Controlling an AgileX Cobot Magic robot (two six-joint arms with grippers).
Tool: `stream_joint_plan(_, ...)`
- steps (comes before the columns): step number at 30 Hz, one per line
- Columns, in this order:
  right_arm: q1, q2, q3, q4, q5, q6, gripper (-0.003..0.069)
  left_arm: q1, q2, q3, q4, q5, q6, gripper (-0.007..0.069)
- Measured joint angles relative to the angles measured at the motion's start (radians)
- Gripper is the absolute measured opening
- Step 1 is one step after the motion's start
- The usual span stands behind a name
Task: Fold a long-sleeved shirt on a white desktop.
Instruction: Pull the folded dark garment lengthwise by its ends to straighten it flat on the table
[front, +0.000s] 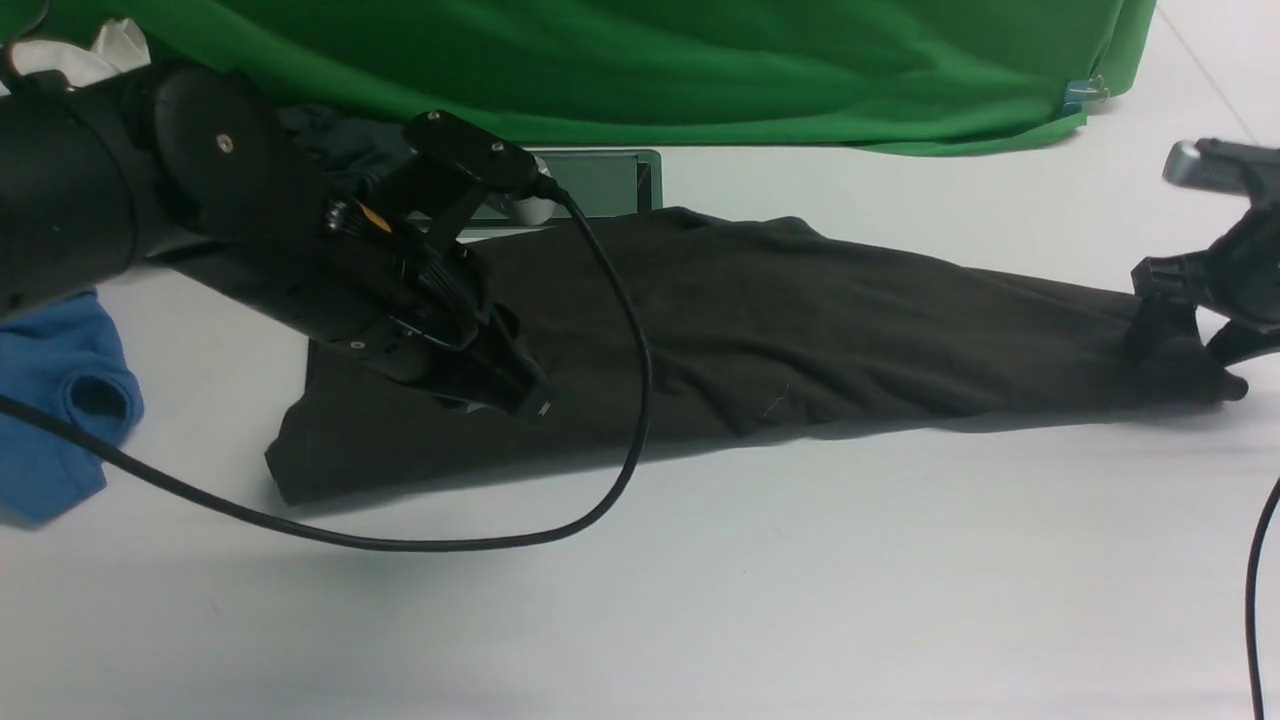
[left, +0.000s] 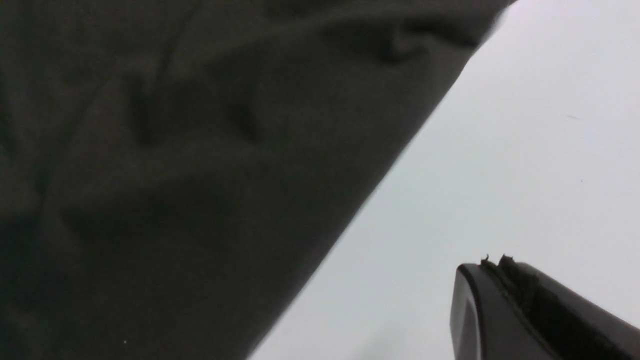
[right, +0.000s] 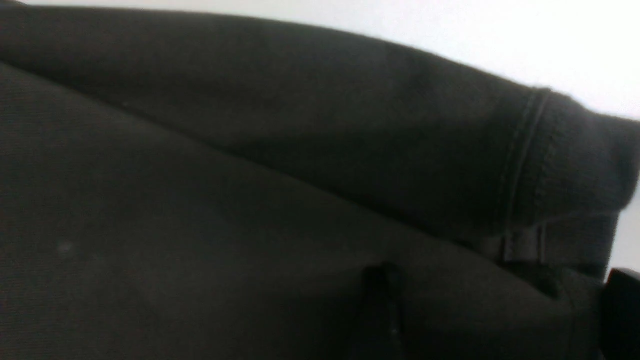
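The long-sleeved shirt (front: 800, 310) lies folded into a long dark band across the white desktop (front: 700, 600). My left gripper (front: 535, 405) hovers over the shirt's left part, near its front edge. In the left wrist view it (left: 495, 262) is shut with nothing in it, over bare desktop (left: 525, 125) beside the shirt's edge (left: 175, 175). My right gripper (front: 1190, 350) is at the shirt's right end. It stands open there, fingers spread either side of the cloth. In the right wrist view, the gripper (right: 500, 310) straddles the shirt (right: 250, 175) next to a ribbed cuff (right: 565, 160).
A blue T-shirt (front: 50, 400) lies at the left edge. A green cloth backdrop (front: 700, 70) hangs along the back, with a grey hatch (front: 610, 180) and a charcoal garment (front: 330, 135) in front of it. The left arm's black cable (front: 620, 400) loops over the shirt.
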Motion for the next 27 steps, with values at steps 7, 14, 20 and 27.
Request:
stream_joint_plan(7, -0.002, 0.0, 0.0, -0.01, -0.037, -0.003, 0.0528, 0.0, 0.0, 0.0, -0.01, 0.0, 0.0, 0.0017)
stream_joint_plan(14, -0.002, 0.0, 0.0, -0.023, -0.085, -0.02, 0.0495, 0.0, 0.0, 0.0, -0.012, 0.0, 0.0, 0.0017)
stream_joint_plan(20, -0.002, 0.0, 0.0, -0.023, -0.062, -0.022, 0.03, 0.0, 0.0, 0.0, -0.019, 0.0, 0.0, 0.0017)
stream_joint_plan(27, -0.002, 0.0, 0.0, -0.023, -0.037, -0.043, 0.0157, 0.0, 0.0, 0.0, -0.025, 0.0, 0.0, 0.0017)
